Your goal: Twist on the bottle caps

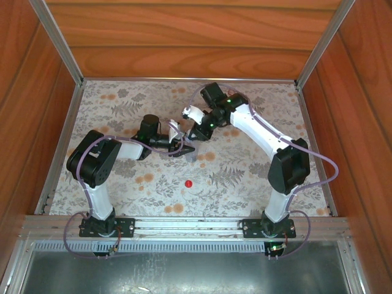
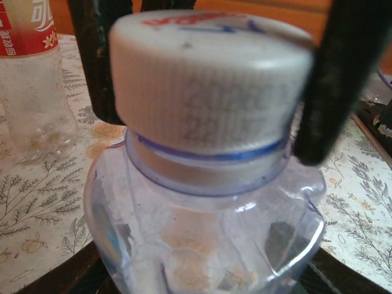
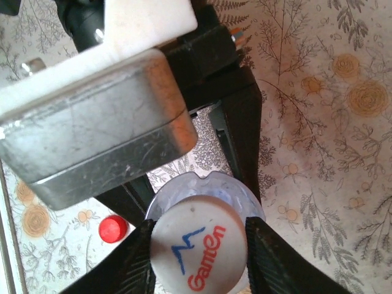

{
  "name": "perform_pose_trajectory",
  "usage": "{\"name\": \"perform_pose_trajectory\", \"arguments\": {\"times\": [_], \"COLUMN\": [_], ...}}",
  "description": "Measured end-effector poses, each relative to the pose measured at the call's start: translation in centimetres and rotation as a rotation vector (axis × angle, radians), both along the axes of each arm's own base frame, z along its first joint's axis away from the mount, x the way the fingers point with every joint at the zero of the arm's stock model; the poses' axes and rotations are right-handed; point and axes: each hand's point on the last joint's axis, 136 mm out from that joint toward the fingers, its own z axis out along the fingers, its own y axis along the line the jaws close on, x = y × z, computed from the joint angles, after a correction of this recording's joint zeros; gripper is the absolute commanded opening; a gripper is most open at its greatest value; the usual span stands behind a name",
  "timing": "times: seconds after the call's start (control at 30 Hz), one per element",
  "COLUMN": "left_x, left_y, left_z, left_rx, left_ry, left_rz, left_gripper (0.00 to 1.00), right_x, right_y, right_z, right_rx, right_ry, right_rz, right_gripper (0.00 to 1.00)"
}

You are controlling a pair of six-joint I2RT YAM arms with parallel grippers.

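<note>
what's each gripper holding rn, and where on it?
Right gripper pinches the white cap by its sides, seated on the plain bottle. Left gripper clamps that bottle by its body, below the shoulder.

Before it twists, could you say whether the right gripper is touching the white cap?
Touching: right wrist view shows the right gripper against both sides of the white cap.

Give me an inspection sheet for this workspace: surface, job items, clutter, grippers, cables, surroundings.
Surface: floral-patterned tabletop, flat.
Job's things: white cap sits on the plain bottle; red cap lies loose on the tabletop; labelled bottle stands apart.
Clutter: nothing seen.
Grippers: right gripper shut on the white cap; left gripper shut on the plain bottle.
Cables: purple cables loop beside both arms, the left one close to the plain bottle.
Surroundings: wooden walls, metal rail at the near edge.
</note>
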Motion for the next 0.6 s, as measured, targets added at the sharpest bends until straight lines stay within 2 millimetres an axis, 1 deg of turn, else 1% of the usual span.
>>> {"name": "perform_pose_trajectory", "arguments": {"times": [0.13,0.23,0.3,0.37,0.4,0.53,0.6], "left_x": [-0.1,-0.2,-0.3,-0.5,-0.5,-0.5,-0.5], "left_y": [0.1,0.1,0.1,0.0,0.0,0.0,-0.1], "left_z": [0.0,0.1,0.3,0.8,1.1,2.7,3.7], "left_rx": [0.004,0.003,-0.001,-0.01,-0.015,-0.037,-0.049], "left_ry": [0.019,0.032,0.039,0.04,0.038,0.033,0.032], "left_rz": [0.001,0.002,-0.003,-0.012,-0.013,-0.015,-0.013], "left_gripper": [0.6,0.64,0.72,0.83,0.87,1.0,1.0], "right_x": [0.0,0.0,0.0,-0.1,-0.2,-0.5,-0.8], "right_y": [0.0,0.0,-0.1,-0.1,-0.2,-0.3,-0.5], "right_z": [0.0,0.0,0.2,0.5,0.7,2.7,4.2], "right_rx": [-0.001,0.001,0.004,0.011,0.017,0.081,0.129], "right_ry": [-0.001,-0.003,-0.006,-0.009,-0.011,-0.026,-0.039], "right_rz": [-0.001,-0.001,-0.003,-0.008,-0.011,-0.023,-0.031], "right_gripper": [0.32,0.32,0.31,0.3,0.3,0.28,0.28]}}
